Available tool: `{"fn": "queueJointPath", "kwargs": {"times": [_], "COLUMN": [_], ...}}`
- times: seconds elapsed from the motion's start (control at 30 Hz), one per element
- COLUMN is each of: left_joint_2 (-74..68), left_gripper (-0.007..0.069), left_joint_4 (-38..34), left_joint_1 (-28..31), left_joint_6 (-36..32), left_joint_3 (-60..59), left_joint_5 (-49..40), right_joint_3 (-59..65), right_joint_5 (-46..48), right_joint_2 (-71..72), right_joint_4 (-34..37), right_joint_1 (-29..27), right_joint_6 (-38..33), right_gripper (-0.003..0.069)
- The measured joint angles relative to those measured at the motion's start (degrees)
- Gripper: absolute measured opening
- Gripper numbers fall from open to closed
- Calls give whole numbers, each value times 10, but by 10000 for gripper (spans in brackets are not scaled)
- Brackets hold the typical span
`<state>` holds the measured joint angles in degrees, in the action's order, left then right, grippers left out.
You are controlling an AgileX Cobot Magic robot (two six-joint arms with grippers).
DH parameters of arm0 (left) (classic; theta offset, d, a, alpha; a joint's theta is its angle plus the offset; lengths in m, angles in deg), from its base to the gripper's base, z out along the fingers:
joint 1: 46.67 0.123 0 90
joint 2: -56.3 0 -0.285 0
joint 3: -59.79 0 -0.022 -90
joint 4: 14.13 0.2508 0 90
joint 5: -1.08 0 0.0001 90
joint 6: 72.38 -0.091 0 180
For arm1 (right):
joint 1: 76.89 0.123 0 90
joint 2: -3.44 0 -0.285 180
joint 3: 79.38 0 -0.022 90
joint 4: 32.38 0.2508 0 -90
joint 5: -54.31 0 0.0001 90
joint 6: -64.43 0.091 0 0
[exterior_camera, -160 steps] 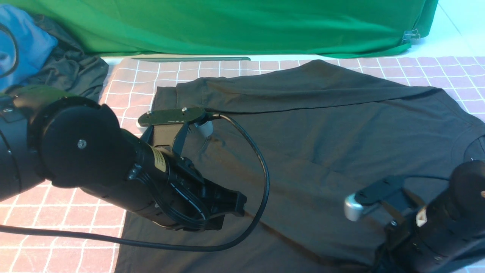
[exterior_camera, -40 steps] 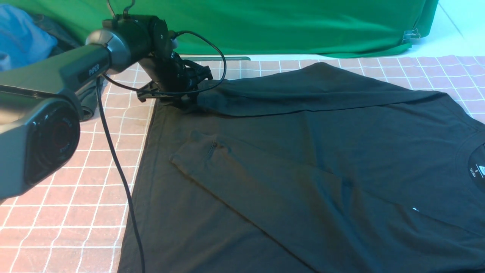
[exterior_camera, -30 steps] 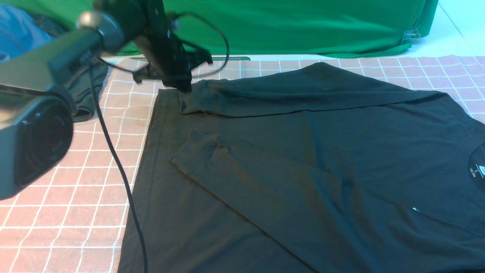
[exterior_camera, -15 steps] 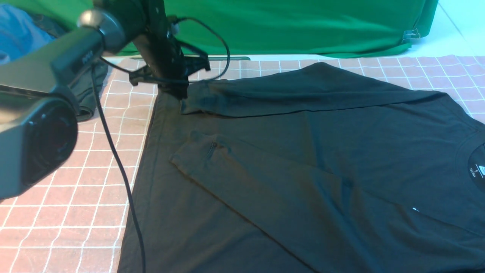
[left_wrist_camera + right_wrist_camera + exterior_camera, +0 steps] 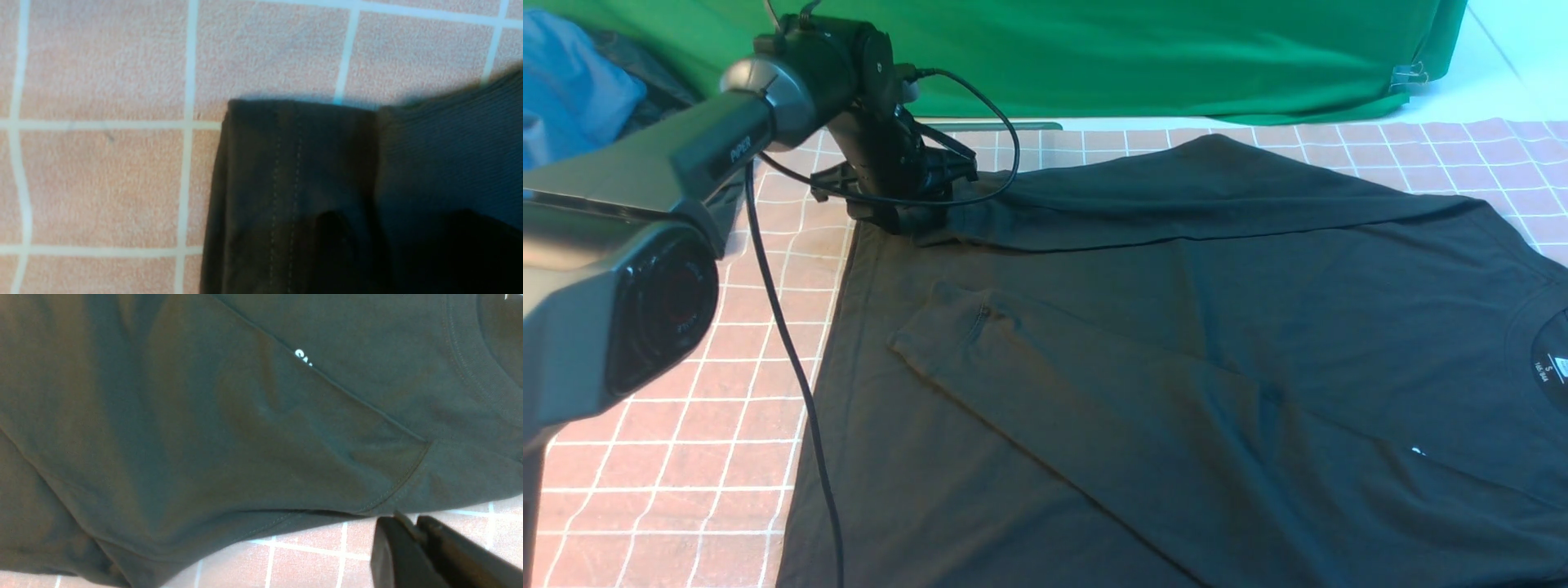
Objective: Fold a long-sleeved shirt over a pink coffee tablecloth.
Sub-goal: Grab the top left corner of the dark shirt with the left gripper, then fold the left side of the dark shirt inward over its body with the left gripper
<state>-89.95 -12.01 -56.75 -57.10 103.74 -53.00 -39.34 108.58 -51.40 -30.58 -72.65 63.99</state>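
The black long-sleeved shirt point(image 5: 1176, 343) lies spread on the pink coffee tablecloth point(image 5: 670, 457), both sleeves laid across its body and the collar with its size label point(image 5: 1547, 359) at the right. My left gripper point(image 5: 907, 219) is low over the shirt's far left corner. In the left wrist view its dark fingers point(image 5: 331, 249) stand apart, open, over the stitched hem point(image 5: 286, 163) and the ribbed cuff point(image 5: 449, 143). My right gripper point(image 5: 408, 526) is shut and empty over the tablecloth, just off the shirt's shoulder edge point(image 5: 388, 490). It is out of the front view.
A bright green cloth point(image 5: 1094, 49) hangs along the back. A blue garment point(image 5: 572, 90) and a dark grey one point(image 5: 654, 69) lie at the far left. The left arm's cable point(image 5: 792, 367) hangs beside the shirt's left edge.
The left gripper, raised above the far left corner half a second ago, has come back down onto it. The right arm, in front 5.3 s ago, has left the front view.
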Motion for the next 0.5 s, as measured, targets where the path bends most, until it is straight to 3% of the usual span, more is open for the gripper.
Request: {"fn": "queueJointPath", "kwargs": {"times": [0.1, 0.17, 0.23, 0.5], "left_joint_2": [0, 0, 0, 19], "left_gripper": [264, 109, 54, 29], "left_joint_4": [-1, -1, 3, 10], "left_joint_1": [-2, -8, -11, -13], "left_joint_6": [-23, -44, -53, -36], "left_joint_3": [0, 0, 1, 1], "left_joint_5": [4, 8, 8, -30], "right_joint_3": [0, 0, 0, 0], "right_joint_5": [-1, -2, -3, -4], "right_joint_2": [0, 0, 0, 0], "right_joint_4": [0, 0, 0, 0], "right_joint_1": [0, 0, 0, 0], "right_joint_6": [0, -1, -4, -12], "right_gripper": [102, 105, 107, 116]}}
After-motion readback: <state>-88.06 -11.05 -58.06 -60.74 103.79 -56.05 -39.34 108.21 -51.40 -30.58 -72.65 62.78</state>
